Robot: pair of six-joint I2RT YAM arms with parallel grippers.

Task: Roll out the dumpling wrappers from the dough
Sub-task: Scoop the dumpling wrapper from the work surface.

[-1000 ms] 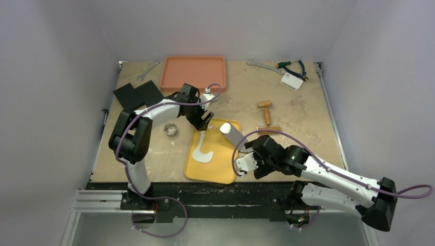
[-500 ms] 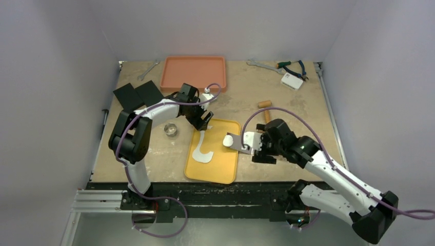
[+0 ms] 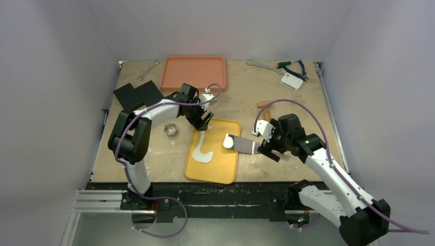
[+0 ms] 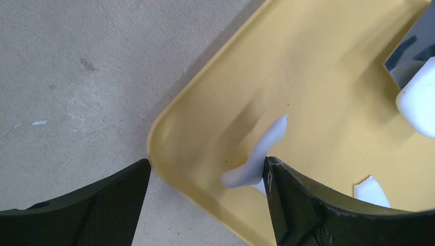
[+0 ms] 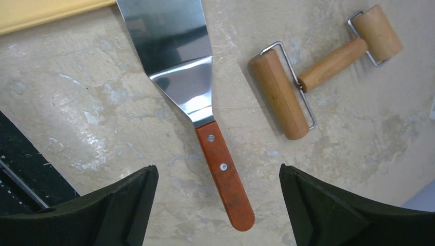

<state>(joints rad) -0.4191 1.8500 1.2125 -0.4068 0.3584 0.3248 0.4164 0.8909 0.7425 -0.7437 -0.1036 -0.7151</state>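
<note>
- Wrapper [image 3: 228,141], top view: round, so no long axis. It sits toward the 3 o'clock rim of the yellow tray [image 3: 220,165], touching the tip of the spatula [image 3: 245,145]. The ragged scrap [image 3: 202,152] lies at its 9 o'clock. The right arm hides most of the roller [image 3: 263,104].
- Left wrist: the left gripper [image 4: 205,169] gapes wide astride the tray corner, with the scrap against one finger. The wrapper is cut off at 3 o'clock.
- Right wrist: the right gripper [image 5: 217,168] is spread wide, clear of the spatula handle between its fingers. The roller lies at 2 o'clock.

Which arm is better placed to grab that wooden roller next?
Probably right: the right gripper hangs open over the spatula, the wooden roller just beside it. The left gripper straddles a corner of the yellow tray.
</note>
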